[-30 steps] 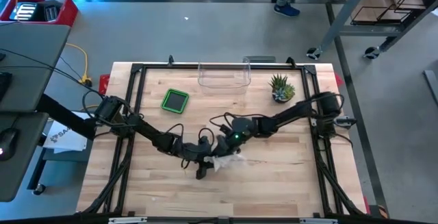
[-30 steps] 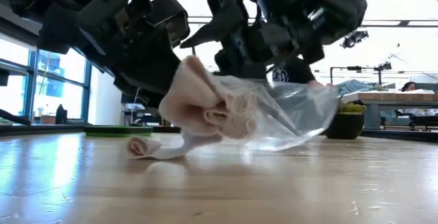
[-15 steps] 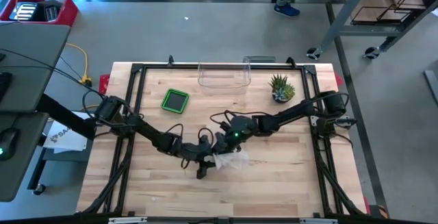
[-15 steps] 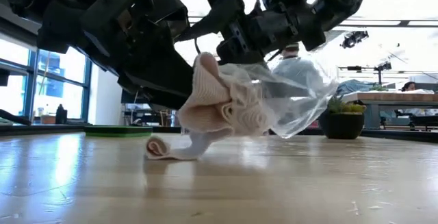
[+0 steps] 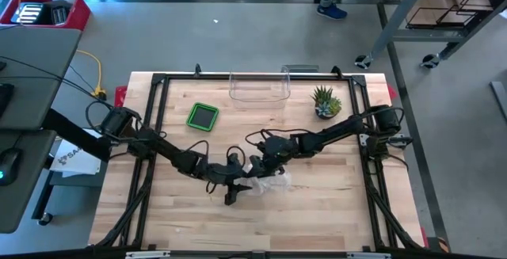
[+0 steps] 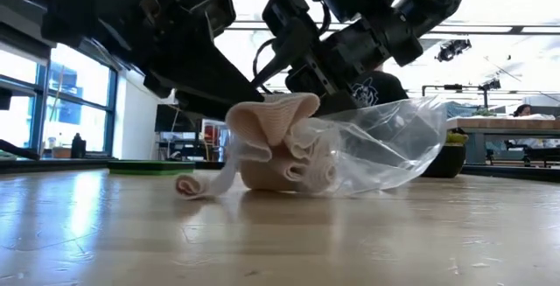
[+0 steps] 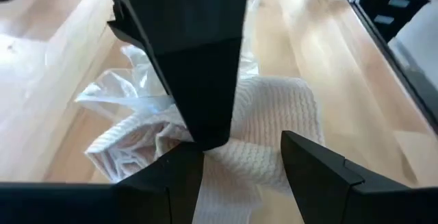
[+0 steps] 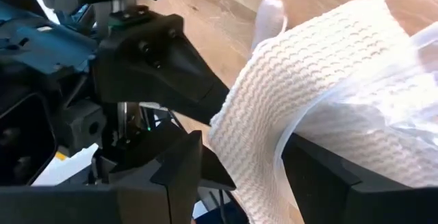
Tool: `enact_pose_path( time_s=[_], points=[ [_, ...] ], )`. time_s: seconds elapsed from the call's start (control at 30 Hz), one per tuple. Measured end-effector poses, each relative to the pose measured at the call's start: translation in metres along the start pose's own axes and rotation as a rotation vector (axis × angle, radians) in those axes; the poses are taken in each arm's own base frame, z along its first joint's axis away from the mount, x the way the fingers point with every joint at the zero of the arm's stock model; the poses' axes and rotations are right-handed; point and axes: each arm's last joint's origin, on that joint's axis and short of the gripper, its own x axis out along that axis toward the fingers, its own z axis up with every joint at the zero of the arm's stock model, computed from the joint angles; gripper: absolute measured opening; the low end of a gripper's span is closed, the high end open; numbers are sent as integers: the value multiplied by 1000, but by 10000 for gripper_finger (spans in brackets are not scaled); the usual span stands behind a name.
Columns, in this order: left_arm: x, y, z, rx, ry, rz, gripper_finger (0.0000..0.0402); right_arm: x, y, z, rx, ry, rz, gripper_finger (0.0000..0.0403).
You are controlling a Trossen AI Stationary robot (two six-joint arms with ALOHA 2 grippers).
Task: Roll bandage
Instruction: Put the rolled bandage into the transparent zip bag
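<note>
Progress looks early: seen from above, the bandage (image 5: 252,184) lies as a pale crumpled heap just below the middle of the frame, mixed up with a clear plastic bag (image 5: 273,181) on the wooden table (image 5: 333,211), and both arms reach in from the frame's sides to meet over it; the left gripper (image 5: 231,189) sits at the heap's left edge and the right gripper (image 5: 260,168) just above it, though from here I cannot tell what either one pinches. At table height, in the centre of the frame, the bandage (image 6: 271,146) is a loose ruffled bunch half inside the plastic bag (image 6: 385,146), with only a small coiled end (image 6: 188,184) resting on the wood at lower left; I judge nearly all of the rolling is left to do, and the cloth is not yet fully out of the bag. Left wrist view: the left gripper (image 7: 243,159) stands with its fingers (image 7: 315,172) parted over the knitted cloth (image 7: 267,121), which fills the middle of the frame, pressing down on it rather than clamped; a dark finger of the other arm hangs in from the top. Right wrist view: the right gripper (image 8: 239,176) straddles a fold of bandage (image 8: 315,87) running from the upper right down between its partly spread fingers (image 8: 171,176), not closed on that fold as far as I can judge.
</note>
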Motion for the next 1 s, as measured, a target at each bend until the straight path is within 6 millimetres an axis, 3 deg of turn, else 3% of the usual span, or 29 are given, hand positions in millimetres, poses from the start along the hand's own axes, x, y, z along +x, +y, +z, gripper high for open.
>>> enact_pose_path(
  time_s=[0.3, 0.77, 0.83, 0.97, 1.0],
  points=[
    [3, 1, -2, 19, -5, 24, 188, 0, -2, 1, 96, -39, -23, 192],
    [12, 7, -7, -13, -15, 41, 188, -4, -29, 1, 372, -250, -274, 187],
    [12, 8, -5, -18, -36, 47, 188, -6, -34, 0, 379, -259, -332, 160],
    [12, 10, 0, -37, -86, 69, 188, -8, -43, -3, 413, -344, -420, 34],
    [12, 10, 1, -45, -95, 67, 188, -6, -45, -3, 404, -353, -424, 18]
  ],
)
